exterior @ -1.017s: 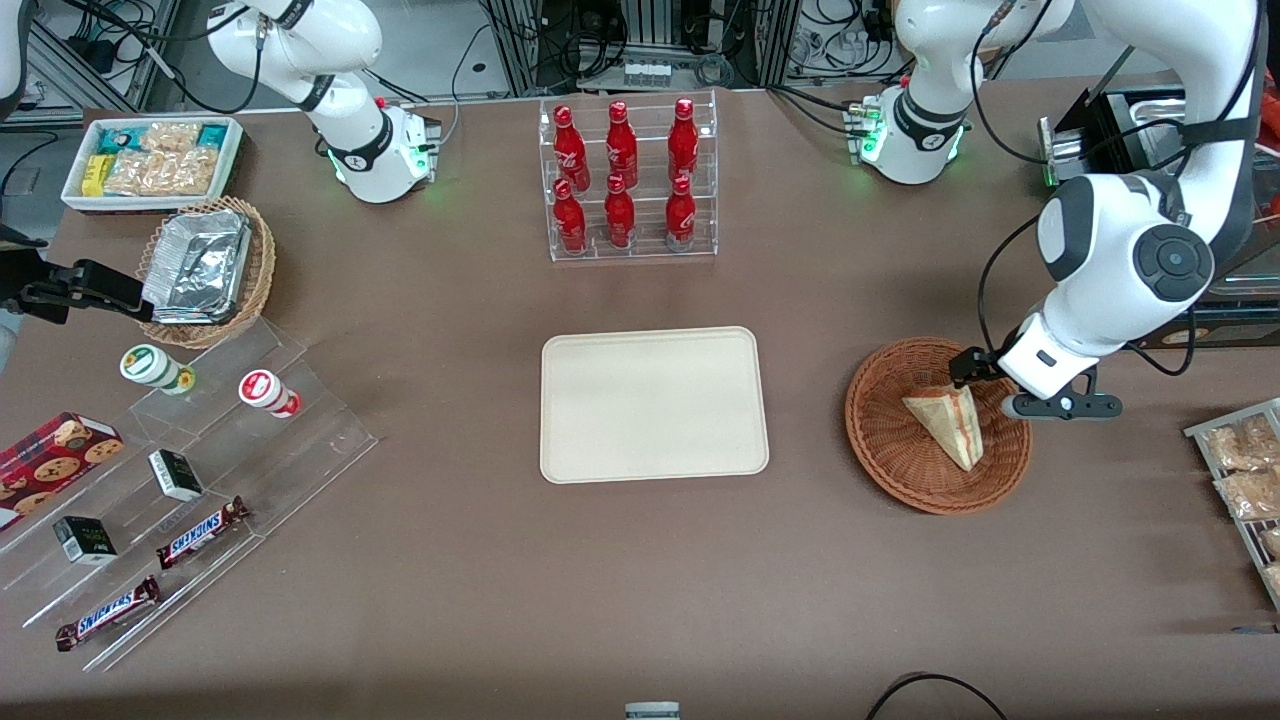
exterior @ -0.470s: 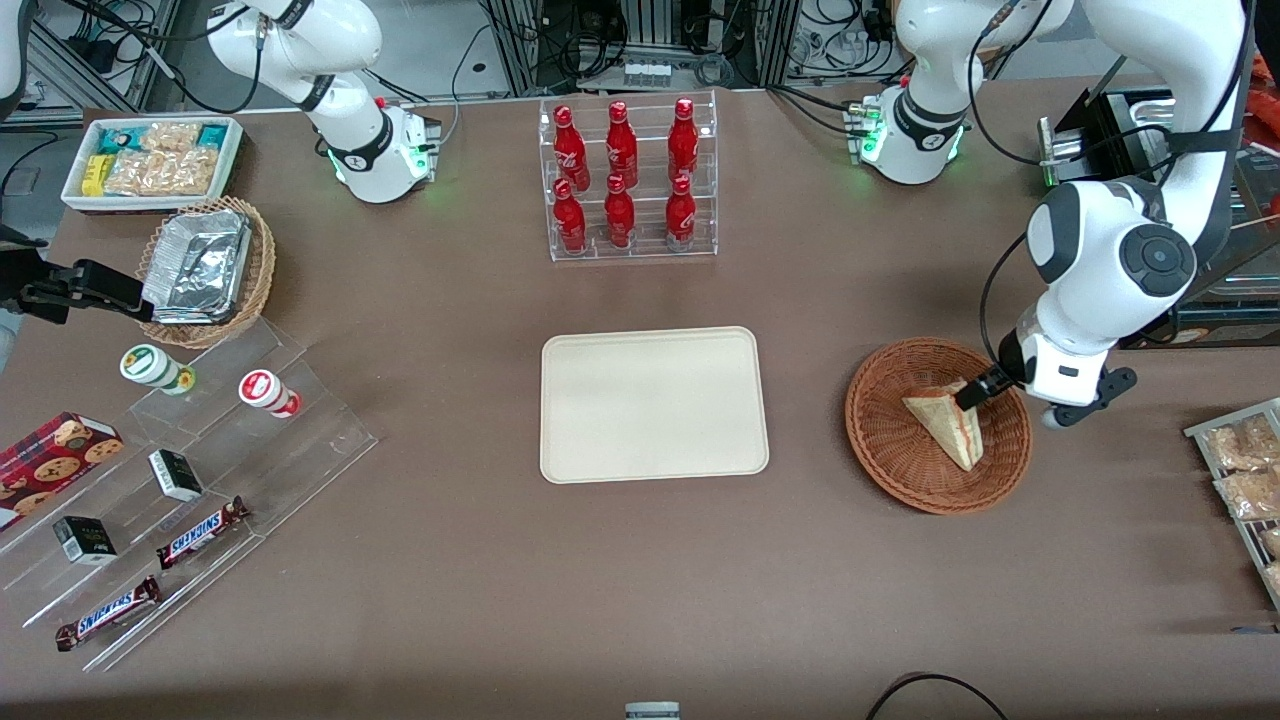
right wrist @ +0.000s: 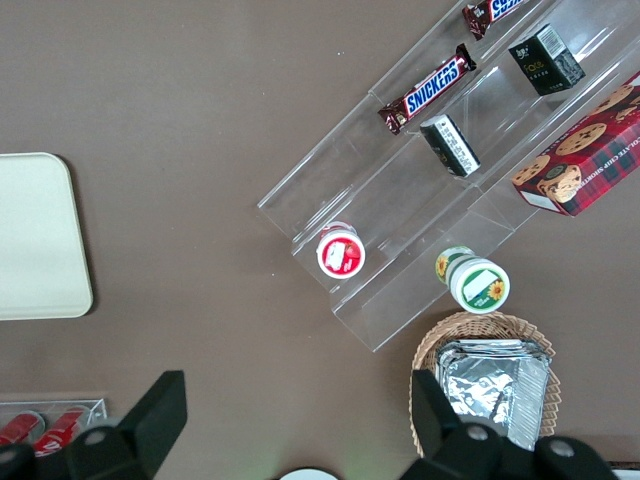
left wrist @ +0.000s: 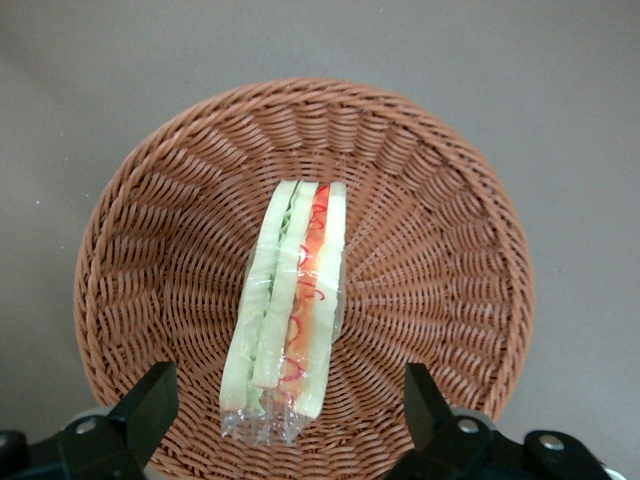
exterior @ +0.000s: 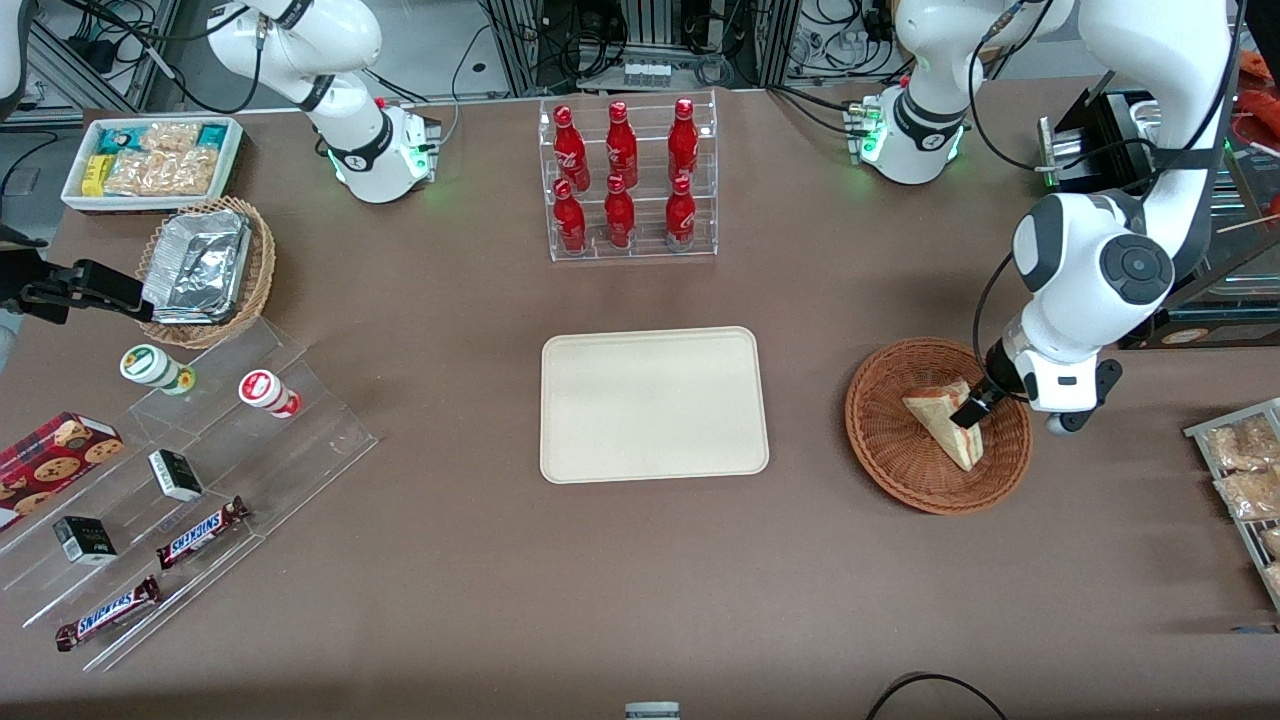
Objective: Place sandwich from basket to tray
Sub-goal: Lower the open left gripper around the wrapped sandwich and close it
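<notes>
The sandwich [exterior: 942,422] [left wrist: 290,300], a film-wrapped wedge with green, orange and red layers, lies in the middle of the round reddish-brown wicker basket [exterior: 882,452] [left wrist: 140,230]. My left gripper [exterior: 976,408] [left wrist: 288,405] hangs open just above the basket. Its two black fingers [left wrist: 150,400] stand wide apart, one on each side of the sandwich's sealed end, touching nothing. The cream tray [exterior: 655,405] lies flat beside the basket, toward the parked arm's end of the table, with nothing on it.
A clear rack of red bottles [exterior: 626,180] stands farther from the camera than the tray. Bagged snacks [exterior: 1240,465] lie at the working arm's end. A tan basket with foil containers [exterior: 205,270], a white snack bin [exterior: 150,160] and acrylic steps [exterior: 190,480] sit at the parked arm's end.
The left arm's wrist has come down a little over the basket, bringing the gripper closer to the sandwich. The sandwich has not moved.
</notes>
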Available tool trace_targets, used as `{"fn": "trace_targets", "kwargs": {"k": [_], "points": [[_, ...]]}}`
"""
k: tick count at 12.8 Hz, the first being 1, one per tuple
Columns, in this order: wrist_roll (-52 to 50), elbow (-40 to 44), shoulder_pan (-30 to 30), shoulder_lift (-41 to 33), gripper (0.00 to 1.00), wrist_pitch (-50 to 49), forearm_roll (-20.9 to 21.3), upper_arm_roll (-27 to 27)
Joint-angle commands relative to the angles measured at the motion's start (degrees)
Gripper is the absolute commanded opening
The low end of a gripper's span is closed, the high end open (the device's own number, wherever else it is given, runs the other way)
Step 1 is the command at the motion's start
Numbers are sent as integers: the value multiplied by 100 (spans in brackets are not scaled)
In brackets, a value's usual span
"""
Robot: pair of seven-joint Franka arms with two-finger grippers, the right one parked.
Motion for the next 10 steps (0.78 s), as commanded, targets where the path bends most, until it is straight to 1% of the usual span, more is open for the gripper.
{"fn": "trace_targets", "kwargs": {"k": [1,10], "points": [[-190,5,-45,254,100,128,131,9],[-207,14,-45,711,100,304,122,0]]}}
